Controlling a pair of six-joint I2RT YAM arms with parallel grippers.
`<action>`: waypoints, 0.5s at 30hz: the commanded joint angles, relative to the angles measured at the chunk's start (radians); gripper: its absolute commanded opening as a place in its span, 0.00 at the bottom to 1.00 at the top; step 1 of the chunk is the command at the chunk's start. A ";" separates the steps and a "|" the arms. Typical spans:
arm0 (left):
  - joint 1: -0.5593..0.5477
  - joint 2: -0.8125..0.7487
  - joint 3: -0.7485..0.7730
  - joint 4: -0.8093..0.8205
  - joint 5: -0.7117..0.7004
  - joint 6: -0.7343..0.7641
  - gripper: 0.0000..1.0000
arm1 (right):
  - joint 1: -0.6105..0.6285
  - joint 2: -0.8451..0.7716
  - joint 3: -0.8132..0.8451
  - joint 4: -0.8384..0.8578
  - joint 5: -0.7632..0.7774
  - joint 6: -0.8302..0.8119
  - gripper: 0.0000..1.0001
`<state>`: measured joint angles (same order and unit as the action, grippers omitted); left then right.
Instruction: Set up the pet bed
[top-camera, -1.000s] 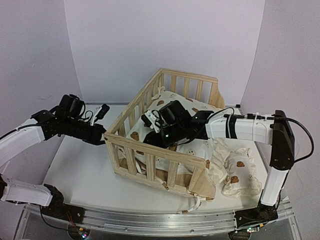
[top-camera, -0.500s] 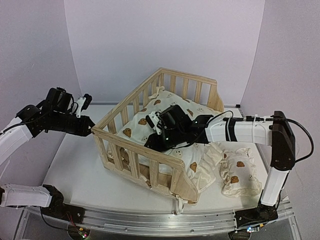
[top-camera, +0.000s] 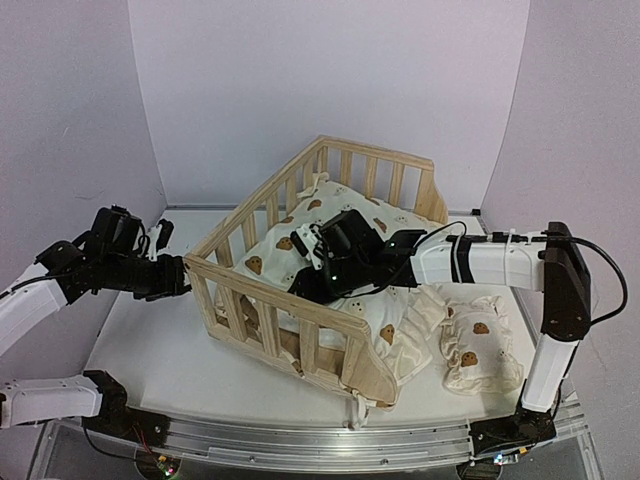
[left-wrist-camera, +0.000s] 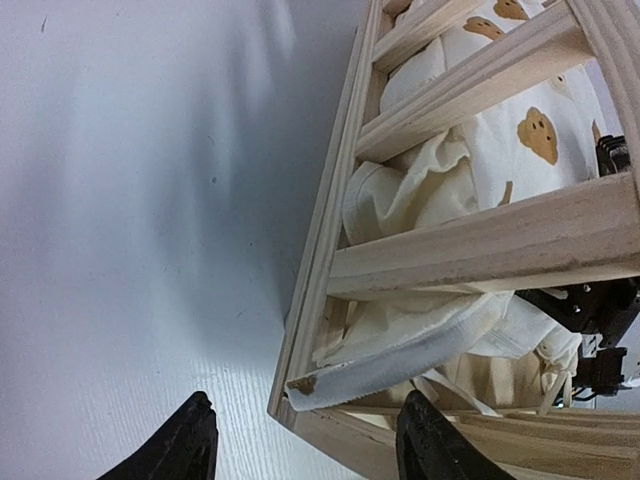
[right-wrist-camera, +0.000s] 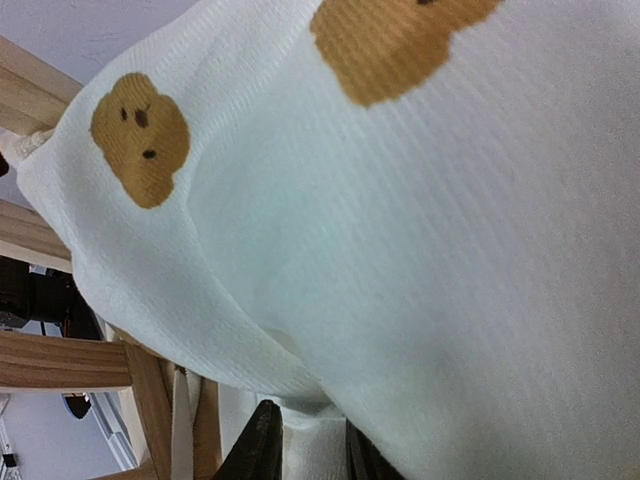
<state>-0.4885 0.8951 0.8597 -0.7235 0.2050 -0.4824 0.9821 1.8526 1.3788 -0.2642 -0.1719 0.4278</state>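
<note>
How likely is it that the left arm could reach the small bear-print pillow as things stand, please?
Probably not: the pet bed stands between the left tool and the pillow.

One light wooden pet bed (top-camera: 260, 288), one bear-print cushion (top-camera: 392, 305) and one small matching pillow (top-camera: 478, 350) on one white tabletop (top-camera: 150, 340). Two robot arms, left arm (top-camera: 40, 290) and right arm (top-camera: 500, 258), carry one end effector each: the left end effector (left-wrist-camera: 315, 445) and the right end effector (right-wrist-camera: 305, 450), two in all.

I'm seeing both wrist cams cropping the right gripper (right-wrist-camera: 305, 445) and left gripper (left-wrist-camera: 308, 405) at btm edge; cushion (top-camera: 335, 205) is covering the bed (top-camera: 280, 290) base.
</note>
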 joint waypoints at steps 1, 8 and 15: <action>-0.004 -0.013 -0.059 0.146 0.120 -0.070 0.60 | -0.009 -0.046 0.009 0.018 -0.012 0.004 0.25; -0.004 0.034 -0.150 0.294 0.159 -0.073 0.58 | -0.009 -0.051 0.016 0.020 -0.024 0.005 0.25; -0.003 0.125 -0.208 0.449 0.011 -0.057 0.35 | 0.022 -0.043 0.045 0.031 -0.028 -0.018 0.26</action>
<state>-0.4843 0.9924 0.6670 -0.4198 0.2813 -0.5491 0.9840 1.8526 1.3788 -0.2642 -0.1967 0.4271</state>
